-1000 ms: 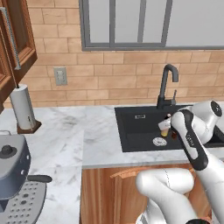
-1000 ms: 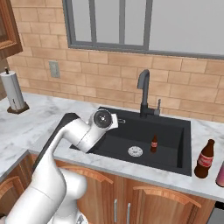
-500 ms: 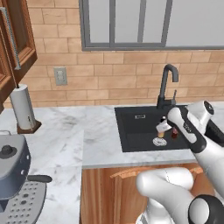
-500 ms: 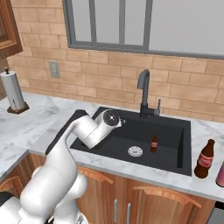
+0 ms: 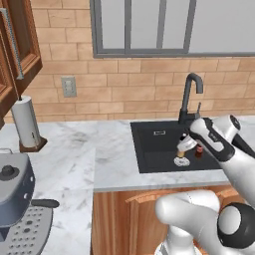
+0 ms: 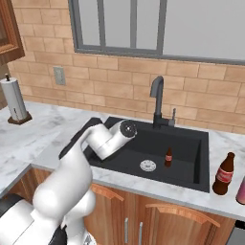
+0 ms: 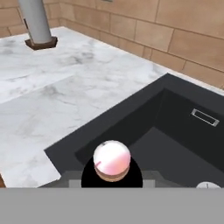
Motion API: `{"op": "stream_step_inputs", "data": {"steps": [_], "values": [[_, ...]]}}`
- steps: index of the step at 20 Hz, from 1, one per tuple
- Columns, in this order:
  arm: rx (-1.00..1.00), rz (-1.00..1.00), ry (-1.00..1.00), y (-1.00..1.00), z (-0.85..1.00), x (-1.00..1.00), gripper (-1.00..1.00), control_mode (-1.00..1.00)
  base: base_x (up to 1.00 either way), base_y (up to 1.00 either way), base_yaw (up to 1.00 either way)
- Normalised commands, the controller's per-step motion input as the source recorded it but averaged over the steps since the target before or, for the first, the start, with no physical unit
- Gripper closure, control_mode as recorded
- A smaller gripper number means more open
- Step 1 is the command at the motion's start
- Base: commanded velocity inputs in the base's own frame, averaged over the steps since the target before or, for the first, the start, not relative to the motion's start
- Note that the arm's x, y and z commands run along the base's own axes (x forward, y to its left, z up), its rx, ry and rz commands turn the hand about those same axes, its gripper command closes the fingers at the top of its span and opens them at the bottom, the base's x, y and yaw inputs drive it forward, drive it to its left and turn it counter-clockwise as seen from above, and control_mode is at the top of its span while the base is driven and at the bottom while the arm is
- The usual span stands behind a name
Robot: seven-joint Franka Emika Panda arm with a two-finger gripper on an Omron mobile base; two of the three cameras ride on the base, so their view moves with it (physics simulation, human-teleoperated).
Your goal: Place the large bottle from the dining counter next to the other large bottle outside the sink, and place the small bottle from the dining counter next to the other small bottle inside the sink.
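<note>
Since the earlier frames the arm has swung further over the sink (image 6: 201, 143), its wrist now above the left part of the basin rather than at the left rim; the small bottle and the large bottle hold their places.

Claw (image 5: 185, 145): seen in the left base view, over the basin just in front of the faucet (image 5: 188, 94). Whether the fingers are apart or together cannot be told from that view. In the hand view a rounded pink-and-white bottle top (image 7: 112, 160) sits directly at the claw's root, looking held there, though the finger contact itself is hidden.

Small bottle (image 6: 168, 157): upright on the sink floor, just right of the drain (image 6: 148, 166), in the right base view. In the left base view it stands close behind the claw, near the drain.

Large bottle (image 6: 223, 173): upright on the marble desk (image 6: 43, 129), outside the sink, just beside its right rim. A second, pinkish item (image 6: 241, 190) stands at the picture's right edge, cut off; its kind cannot be told.

Paper towel roll (image 5: 26, 122): upright on its stand, far left of the desk against the brick wall, well apart from the sink.

Coffee machine (image 5: 15, 196): lower left of the left base view.
</note>
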Motion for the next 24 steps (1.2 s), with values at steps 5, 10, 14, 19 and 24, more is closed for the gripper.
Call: {"op": "stream_step_inputs", "data": {"steps": [5,10,14,19,24], "values": [[-0.02,0.06,0.0,0.0,-0.17,0.23,1.0,-1.0,0.0,0.0,0.0],[-0.05,0.06,0.0,0.0,-0.24,0.17,1.0,-1.0,0.0,0.0,0.0],[-0.05,0.06,0.0,0.0,-0.25,0.15,1.0,-1.0,0.0,0.0,0.0],[-0.01,0.06,0.0,0.0,-0.2,0.18,1.0,-1.0,0.0,0.0,0.0],[0.0,0.06,0.0,-0.02,-0.15,0.23,1.0,-1.0,0.0,0.0,0.0]]}}
